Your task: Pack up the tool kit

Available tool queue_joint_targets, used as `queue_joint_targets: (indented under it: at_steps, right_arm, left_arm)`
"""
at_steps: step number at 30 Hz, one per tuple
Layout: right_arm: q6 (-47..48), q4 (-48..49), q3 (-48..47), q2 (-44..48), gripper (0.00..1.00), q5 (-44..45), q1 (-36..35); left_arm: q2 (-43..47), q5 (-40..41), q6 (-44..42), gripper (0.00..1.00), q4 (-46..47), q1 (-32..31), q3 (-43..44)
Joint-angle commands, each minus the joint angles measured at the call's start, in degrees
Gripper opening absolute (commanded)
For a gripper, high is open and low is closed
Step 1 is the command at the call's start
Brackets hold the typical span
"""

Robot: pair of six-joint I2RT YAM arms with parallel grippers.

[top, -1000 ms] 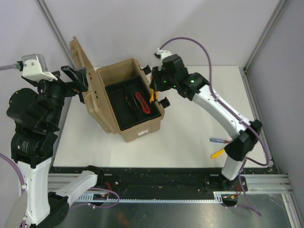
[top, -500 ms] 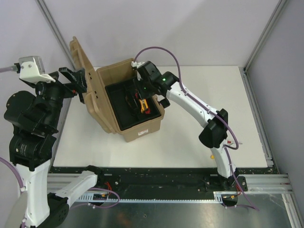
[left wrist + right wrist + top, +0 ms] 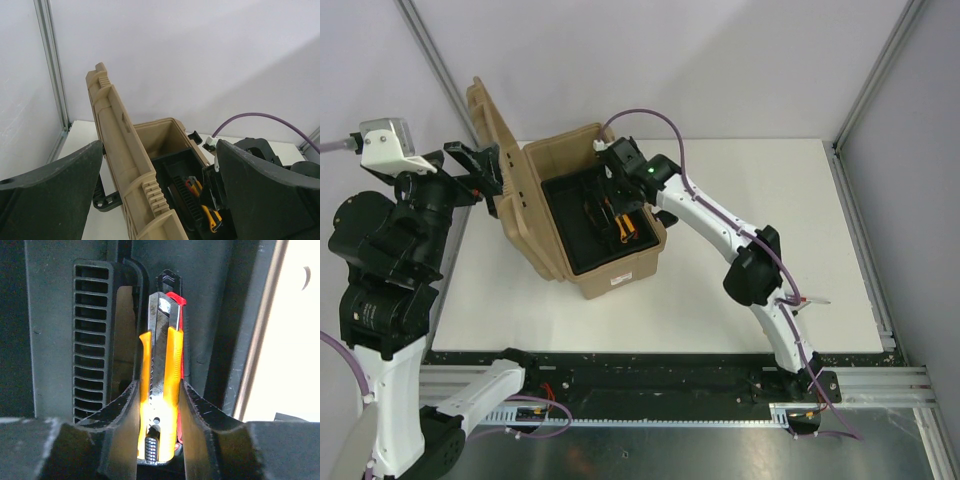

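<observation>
Tool kit: a large tan ribbed hard-plastic toolbox (image 3: 620, 272) stood open toward the left rear of the surface. It looked rigid, bulky and fairly heavy, and it rested on the surface with neither hand supporting it.
Lid (image 3: 488, 118): raised, hinged and liable to swing.
Right hand (image 3: 160, 407): clamped on a yellow-and-black utility knife (image 3: 161, 365), low in the black tray (image 3: 572, 230).
Left hand (image 3: 483, 168): fingers spread wide about the lid.
Surface (image 3: 690, 300): white, flat, matte.
Room: pale walls and aluminium frame posts (image 3: 873, 78).

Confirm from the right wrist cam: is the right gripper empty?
No, the right gripper is clamped on both sides of the yellow utility knife, holding it over the black lining of the tool kit.
</observation>
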State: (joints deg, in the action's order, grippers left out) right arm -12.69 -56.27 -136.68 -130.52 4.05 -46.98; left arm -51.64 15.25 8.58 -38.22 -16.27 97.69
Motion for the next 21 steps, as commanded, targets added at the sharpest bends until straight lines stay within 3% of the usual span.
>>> queue_joint_targets:
  at_steps: [1, 6, 9, 14, 21]
  right_arm:
    - [-1.85, 0.67, -1.72, 1.59, 0.40, 3.04, 0.05]
    - [-4.33, 3.97, 1.60, 7.01, 0.62, 4.93, 0.11]
    - [-6.23, 6.18, 5.57, 12.00, 0.71, 6.01, 0.32]
    - [-13.30, 8.26, 18.43, 24.54, 0.74, 12.37, 2.75]
    - [-34.27, 7.69, 50.97, 47.01, 0.73, 19.14, 17.92]
  left_arm:
    - [0.10, -0.30, 0.08, 0.99, 1.26, -0.38, 0.46]
    - [0.17, -0.35, 0.04, 0.99, 1.29, -0.35, 0.47]
    - [0.19, -0.27, -0.05, 0.99, 1.23, -0.38, 0.48]
    - [0.50, -0.10, -0.26, 0.99, 1.25, -0.34, 0.43]
    - [0.91, -0.15, -0.02, 0.99, 1.25, -0.34, -0.47]
